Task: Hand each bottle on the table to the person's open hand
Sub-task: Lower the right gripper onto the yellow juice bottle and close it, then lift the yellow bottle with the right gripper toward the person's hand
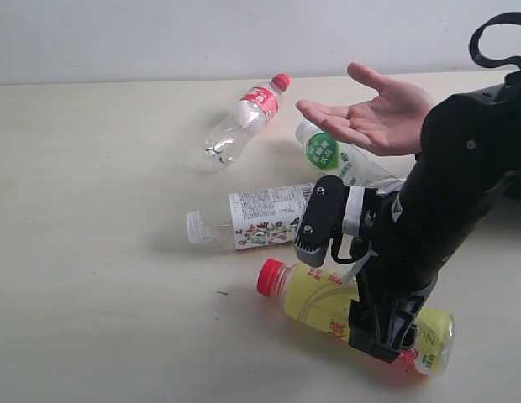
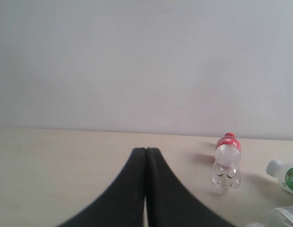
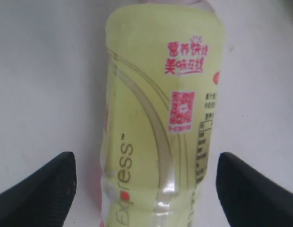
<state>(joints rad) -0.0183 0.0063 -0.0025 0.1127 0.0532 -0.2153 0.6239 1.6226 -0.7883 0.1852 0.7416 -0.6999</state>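
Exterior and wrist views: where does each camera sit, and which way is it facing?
Exterior: off the arms, looking down across the table at the open hand; right arm shows.
Left wrist: low, facing the wall; shut left gripper, cola bottle.
Right wrist: straight down on the yellow bottle inside the open right gripper.
Shared: exterior also shows both bottles.
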